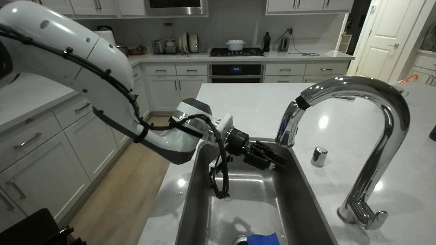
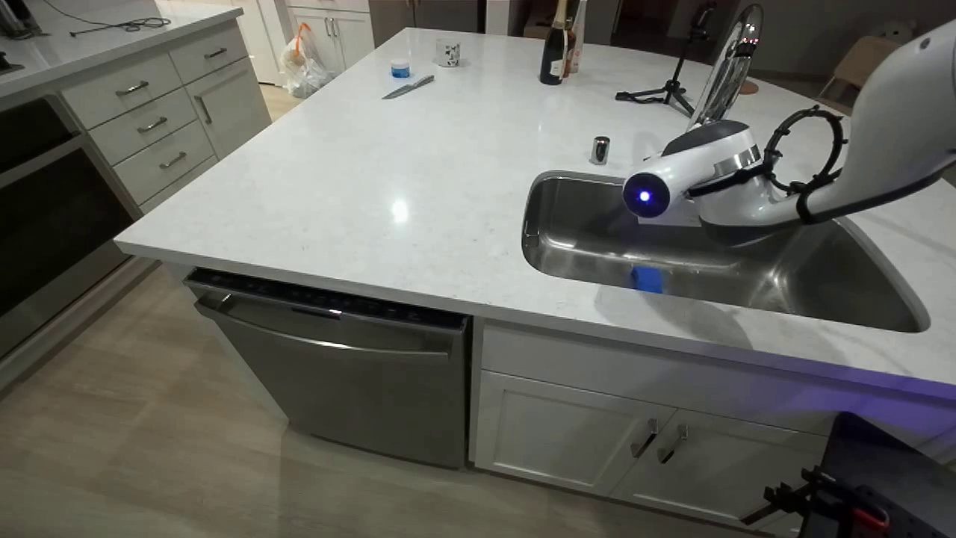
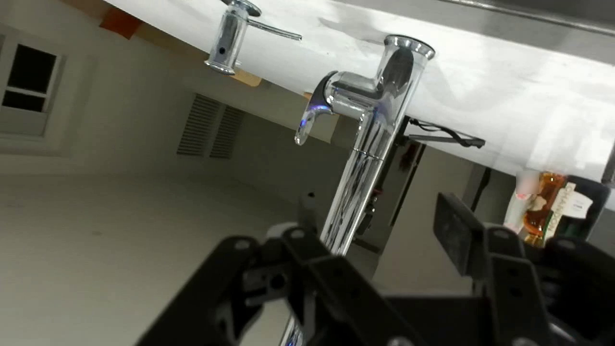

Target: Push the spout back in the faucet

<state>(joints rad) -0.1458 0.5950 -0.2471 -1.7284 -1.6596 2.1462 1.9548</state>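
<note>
The chrome gooseneck faucet stands on the counter beside the sink; it also shows in an exterior view, partly behind the arm, and in the wrist view. The spout hangs tilted at the arch's tip, with a black band between it and the tube. It cannot be made out in the wrist view. My gripper is over the sink, a little below the spout and apart from it. In the wrist view its fingers are spread with nothing between them, and the faucet's tube passes behind the left finger.
The steel sink lies below the gripper, with a blue cloth at its bottom. A small chrome knob stands between spout and faucet base. A tripod, bottles and a knife are on the counter.
</note>
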